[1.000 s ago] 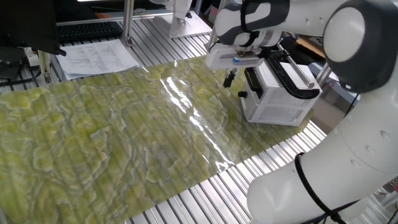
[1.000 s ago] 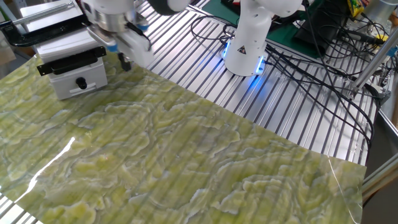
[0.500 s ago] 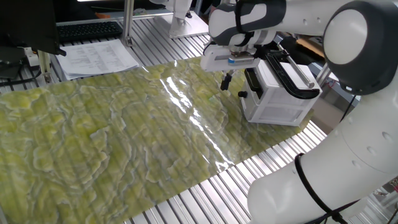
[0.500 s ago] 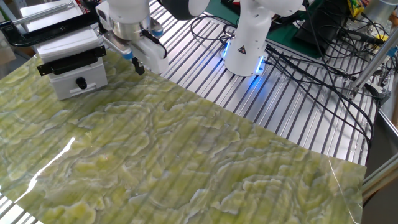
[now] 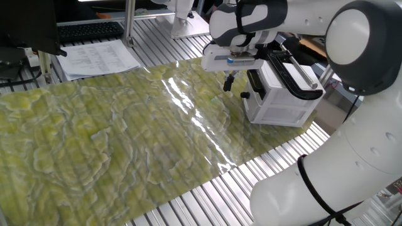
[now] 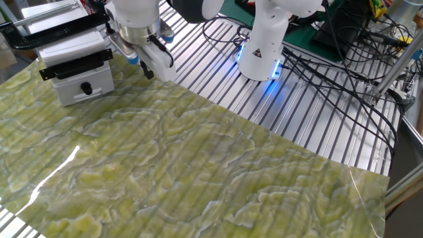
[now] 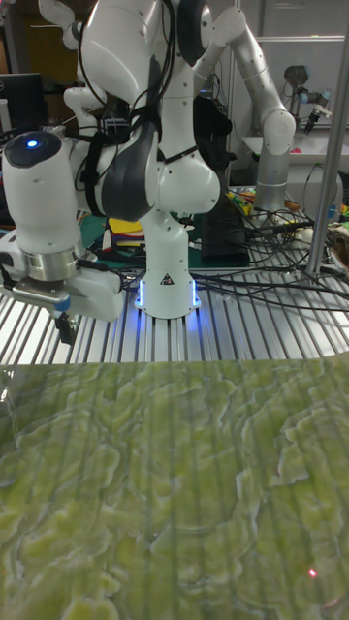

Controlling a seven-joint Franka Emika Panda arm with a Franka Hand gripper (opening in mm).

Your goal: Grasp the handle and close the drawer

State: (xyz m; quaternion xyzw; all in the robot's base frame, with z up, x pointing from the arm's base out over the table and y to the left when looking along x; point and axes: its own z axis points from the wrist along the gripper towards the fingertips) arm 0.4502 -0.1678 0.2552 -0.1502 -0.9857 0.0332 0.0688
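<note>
Since a second ago, my gripper (image 5: 228, 81) has moved only slightly, still beside the cabinet's front corner; whether my fingers are spread I cannot tell. Drawer (image 6: 80, 83) sits low in the white cabinet (image 5: 282, 100) at the mat's (image 5: 125, 138) edge, facing out over it. Handle (image 6: 86, 88), a stiff black knob, looks light, best pinched across its middle; being round, it has no long axis.

White rounded arm (image 5: 352, 37) with dark grey joints, black cable, blue-lit base (image 6: 261, 59)
</note>
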